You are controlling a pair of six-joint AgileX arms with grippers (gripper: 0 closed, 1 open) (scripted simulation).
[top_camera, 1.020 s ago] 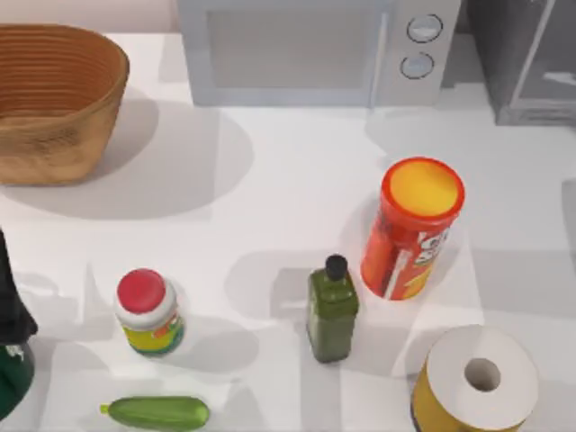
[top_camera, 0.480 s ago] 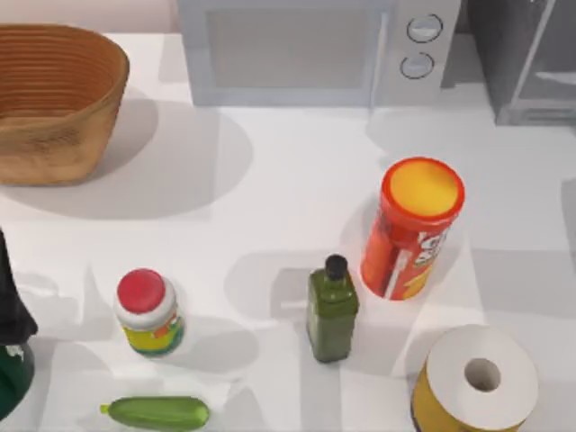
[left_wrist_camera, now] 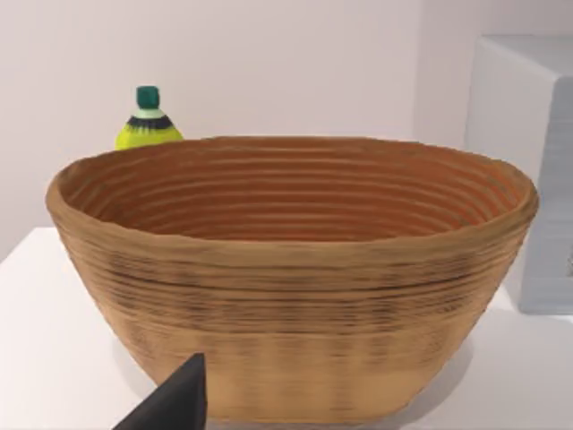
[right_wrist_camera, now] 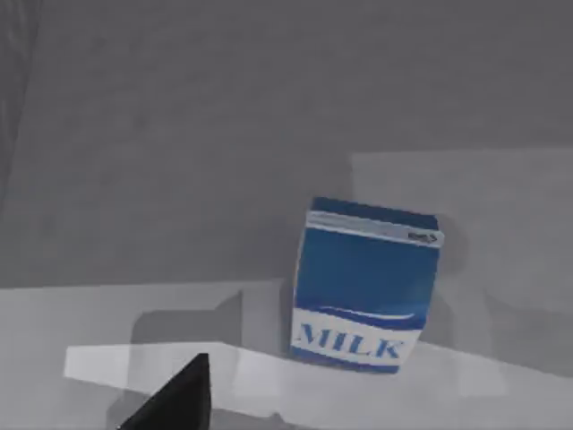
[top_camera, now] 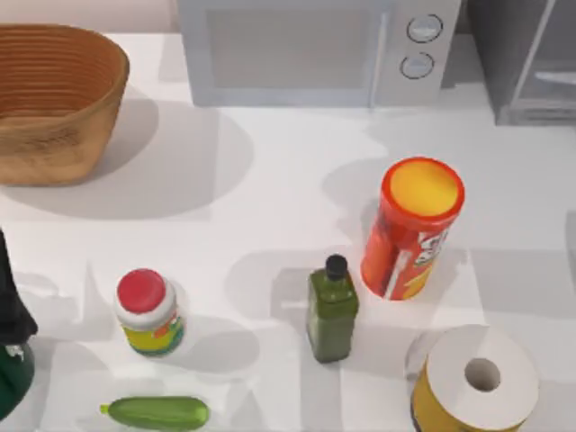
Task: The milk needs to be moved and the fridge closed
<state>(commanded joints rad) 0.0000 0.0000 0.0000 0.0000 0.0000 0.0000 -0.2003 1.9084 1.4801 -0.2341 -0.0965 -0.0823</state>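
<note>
Left arm point(top_camera: 13, 346) sits at the table's near-left edge; can't tell its pincer state, just one dark fingertip point(left_wrist_camera: 170, 403) shows in the left wrist view, facing the wicker basket point(top_camera: 49, 99) at far left. Jar point(top_camera: 148, 312) with red lid and cucumber point(top_camera: 155, 413) near left. Microwave point(top_camera: 315, 49) far centre. Green bottle point(top_camera: 332, 309) mid-near, chips can point(top_camera: 411, 229) just to its right, paper roll point(top_camera: 477, 378) near right. Fridge point(top_camera: 531, 58) at far right. Right wrist view: milk point(right_wrist_camera: 365, 285) stands upright on the white tabletop, partly in grey shadow, apart from the one visible fingertip point(right_wrist_camera: 175, 399); right pincer opening can't be told, nothing seen held.
</note>
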